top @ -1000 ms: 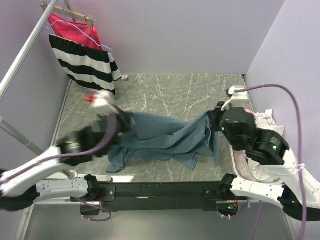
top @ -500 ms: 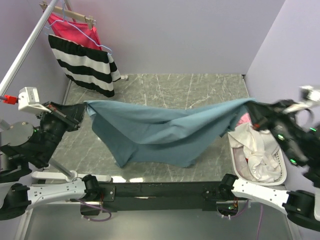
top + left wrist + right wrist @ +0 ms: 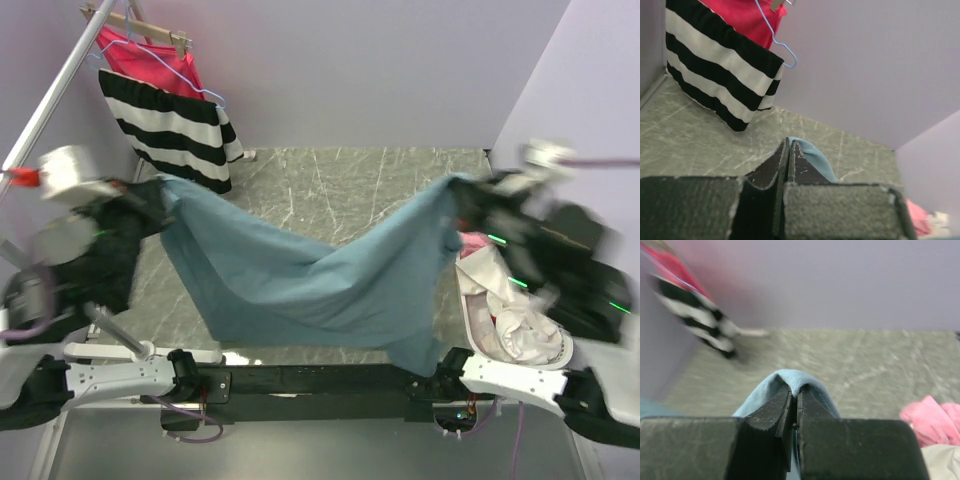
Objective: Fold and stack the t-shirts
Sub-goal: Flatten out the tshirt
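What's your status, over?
Both shut on shirt corners: left gripper, right gripper. Shirt stretched between them, middle sagging. Striped garment hangs close by left gripper.

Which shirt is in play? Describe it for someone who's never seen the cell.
Over the grey marbled table, one cloth hangs stretched between the left gripper and the right gripper. That is the t-shirt: plain dusty slate-blue, unlike the striped garment and the red-pink garment hanging at the back left.

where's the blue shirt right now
In the top view the blue shirt hangs stretched over the table, held between the left gripper near the striped garment and the right gripper by the basket.
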Tool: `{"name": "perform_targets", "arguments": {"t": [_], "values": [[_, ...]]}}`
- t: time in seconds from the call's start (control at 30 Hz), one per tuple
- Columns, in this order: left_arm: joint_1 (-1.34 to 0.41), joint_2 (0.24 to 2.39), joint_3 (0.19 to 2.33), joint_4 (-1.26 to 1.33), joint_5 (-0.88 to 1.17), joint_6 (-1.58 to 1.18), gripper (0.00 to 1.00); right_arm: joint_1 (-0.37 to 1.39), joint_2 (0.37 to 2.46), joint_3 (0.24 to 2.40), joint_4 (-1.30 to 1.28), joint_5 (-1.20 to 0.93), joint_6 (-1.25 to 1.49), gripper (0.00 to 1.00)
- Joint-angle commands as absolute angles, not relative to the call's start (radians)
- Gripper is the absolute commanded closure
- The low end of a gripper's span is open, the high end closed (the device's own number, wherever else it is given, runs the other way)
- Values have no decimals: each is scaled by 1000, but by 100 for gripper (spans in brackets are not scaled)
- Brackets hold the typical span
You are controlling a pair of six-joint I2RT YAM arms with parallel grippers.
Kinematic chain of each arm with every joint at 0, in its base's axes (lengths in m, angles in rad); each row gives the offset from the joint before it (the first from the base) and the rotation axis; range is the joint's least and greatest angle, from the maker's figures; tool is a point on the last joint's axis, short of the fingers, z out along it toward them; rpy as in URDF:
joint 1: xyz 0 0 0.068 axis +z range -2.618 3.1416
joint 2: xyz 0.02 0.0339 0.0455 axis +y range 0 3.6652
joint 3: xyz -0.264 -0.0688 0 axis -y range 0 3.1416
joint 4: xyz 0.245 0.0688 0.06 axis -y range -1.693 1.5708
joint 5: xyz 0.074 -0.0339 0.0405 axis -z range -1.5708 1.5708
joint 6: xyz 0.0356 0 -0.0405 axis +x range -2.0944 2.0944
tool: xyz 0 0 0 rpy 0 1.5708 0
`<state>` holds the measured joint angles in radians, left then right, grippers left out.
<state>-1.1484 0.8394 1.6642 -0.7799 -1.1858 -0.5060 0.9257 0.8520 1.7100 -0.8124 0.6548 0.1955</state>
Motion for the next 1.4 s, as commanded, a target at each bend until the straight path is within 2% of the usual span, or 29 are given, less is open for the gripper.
{"name": "perform_targets", "arguments": {"t": [0.0,0.07,0.1,0.17,0.23,0.33,0.4,0.47,0.6,0.83,0.97,1.03,1.17,1.2,1.27,1.3,1.37], "values": [[-1103,968,1612,-588,-1237,-333,99,807,1107,1591,-724,659,187,100],[-962,1005,1602,-603,-1127,-370,99,671,1155,1531,-678,503,218,100],[-900,1017,1574,-595,-944,-376,99,635,1166,1505,-652,467,218,100],[-732,1092,1552,-612,-812,-403,99,572,1204,1470,-612,379,219,100],[-584,1150,1520,-624,-661,-437,99,522,1236,1474,-614,361,216,100],[-420,1206,1408,-470,-504,-439,99,476,1308,1500,-624,350,196,100],[-326,1244,1400,-410,-447,-449,99,448,1350,1534,-624,333,187,100],[-197,1310,1423,-396,-306,-459,99,411,1382,1572,-623,319,173,100],[-166,1446,1450,-436,-293,-451,99,367,1454,1598,-664,267,173,100],[-156,1555,1267,-317,-261,-521,99,367,1554,1350,-698,155,239,100],[-158,1588,1223,-350,-264,-541,99,405,1504,1177,-715,-116,247,100],[-156,1574,1190,-357,-284,-538,99,484,1480,1099,-753,-179,247,100],[-156,1534,1132,-397,-272,-558,99,609,1445,1017,-772,-456,261,100],[-156,1526,1120,-399,-264,-564,99,647,1445,1025,-802,-448,268,96],[-156,1514,1095,-411,-259,-568,99,649,1434,1063,-824,-376,304,52],[-156,1514,1089,-410,-262,-565,99,641,1433,1087,-845,-235,311,48],[-156,1523,1074,-397,-261,-561,99,605,1428,1170,-841,-108,322,35]]}}
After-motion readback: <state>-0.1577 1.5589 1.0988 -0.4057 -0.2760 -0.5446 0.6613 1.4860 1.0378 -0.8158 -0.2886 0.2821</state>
